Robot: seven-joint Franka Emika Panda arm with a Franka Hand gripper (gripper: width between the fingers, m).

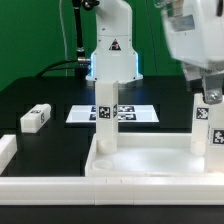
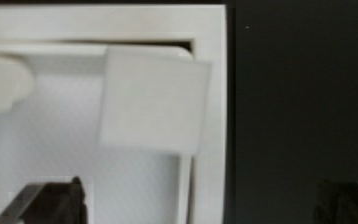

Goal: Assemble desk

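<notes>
While the gripper (image 1: 210,93) hangs spread wide, holding nothing, over the corner leg (image 1: 205,128) upright on the tabletop (image 1: 150,160) at the exterior view's right, the risk: this leg sits off-centre between the fingers (image 2: 51,205); on closing, one could clip and tilt it. Black table (image 1: 50,95), green backdrop. Spare leg (image 1: 35,118) lies well apart; second leg (image 1: 106,115) upright; marker board (image 1: 135,113) behind.

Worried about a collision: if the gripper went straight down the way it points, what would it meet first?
Probably the upright leg standing in the tabletop corner, right beneath the gripper. How close they are is unclear.
</notes>
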